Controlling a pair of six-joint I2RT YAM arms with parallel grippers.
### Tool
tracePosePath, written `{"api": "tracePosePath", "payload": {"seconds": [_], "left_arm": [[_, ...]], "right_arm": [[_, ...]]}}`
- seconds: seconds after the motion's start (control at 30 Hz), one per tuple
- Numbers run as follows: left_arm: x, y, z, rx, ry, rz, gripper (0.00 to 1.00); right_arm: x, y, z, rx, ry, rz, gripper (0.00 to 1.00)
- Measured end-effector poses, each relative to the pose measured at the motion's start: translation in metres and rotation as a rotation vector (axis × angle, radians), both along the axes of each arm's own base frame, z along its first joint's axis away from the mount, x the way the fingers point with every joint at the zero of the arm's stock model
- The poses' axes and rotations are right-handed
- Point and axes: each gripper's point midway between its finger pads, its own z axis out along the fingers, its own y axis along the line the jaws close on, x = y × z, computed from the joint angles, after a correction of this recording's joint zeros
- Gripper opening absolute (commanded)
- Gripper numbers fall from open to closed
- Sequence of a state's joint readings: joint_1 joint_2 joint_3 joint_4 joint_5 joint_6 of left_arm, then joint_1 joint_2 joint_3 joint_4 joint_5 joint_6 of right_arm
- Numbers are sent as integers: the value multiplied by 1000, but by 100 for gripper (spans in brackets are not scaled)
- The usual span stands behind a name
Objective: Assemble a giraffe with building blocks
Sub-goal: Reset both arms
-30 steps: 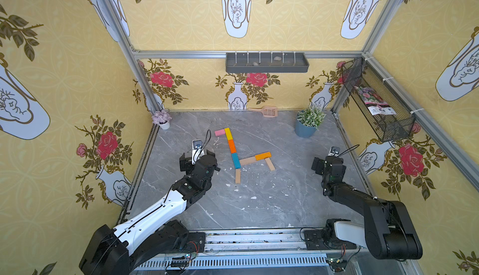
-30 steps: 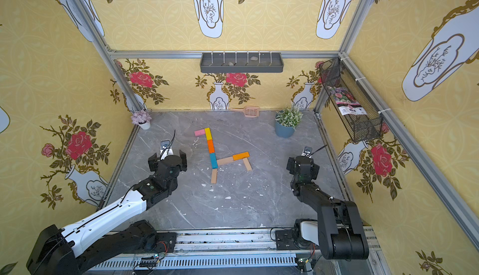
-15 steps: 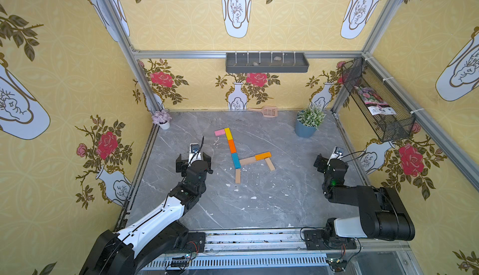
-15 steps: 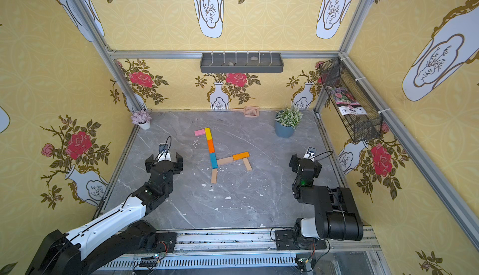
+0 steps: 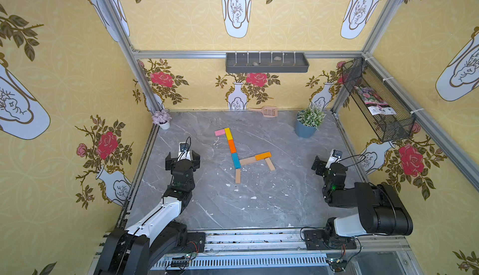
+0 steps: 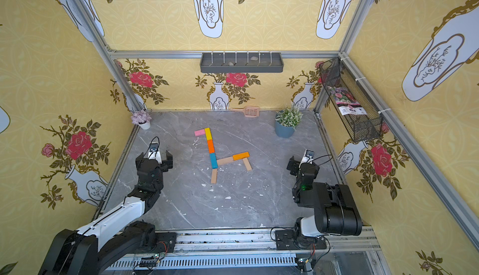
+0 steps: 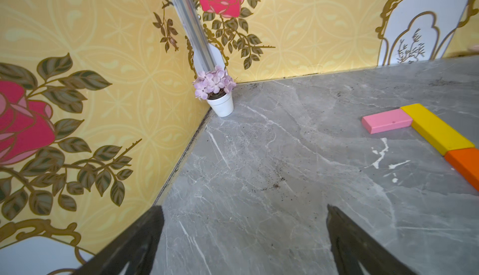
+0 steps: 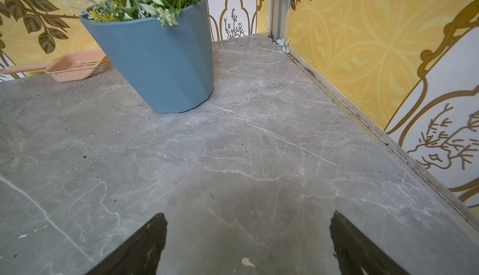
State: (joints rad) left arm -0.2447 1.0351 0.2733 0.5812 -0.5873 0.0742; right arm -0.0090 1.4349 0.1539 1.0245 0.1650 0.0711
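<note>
The left gripper and right gripper stand wide apart, holding nothing. At 2 o'clock, the packet in the wire basket carries print, seemingly too small to read.

Nothing is showing as readable lettering. A flat flower-printed paper packet is lying in the black wire-mesh basket on the side wall. Its white label is carrying dark print, visible in both top views, but the marks are coming out too small to read.
</note>
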Motion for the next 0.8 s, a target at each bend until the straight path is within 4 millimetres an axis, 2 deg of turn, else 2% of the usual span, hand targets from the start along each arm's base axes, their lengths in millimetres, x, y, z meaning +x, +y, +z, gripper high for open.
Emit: {"api": "tracePosePath", "payload": {"seconds": [0.13, 0.3, 0.5, 0.63, 0.8], "left_arm": [[4, 12, -20, -34, 15, 7, 99], [8, 16, -45, -67, 34, 11, 99], [17, 44, -70, -158, 49, 64, 99], [39, 39, -55, -214, 17, -10, 99], [40, 33, -60, -242, 37, -42, 99]], "right_arm": [[0, 1, 0, 2, -2, 5, 97], [0, 1, 0, 3, -2, 9, 98], [1, 2, 0, 4, -2, 12, 97], [1, 2, 0, 4, -2, 12, 97], [1, 2, 0, 4, -2, 12, 98]]}}
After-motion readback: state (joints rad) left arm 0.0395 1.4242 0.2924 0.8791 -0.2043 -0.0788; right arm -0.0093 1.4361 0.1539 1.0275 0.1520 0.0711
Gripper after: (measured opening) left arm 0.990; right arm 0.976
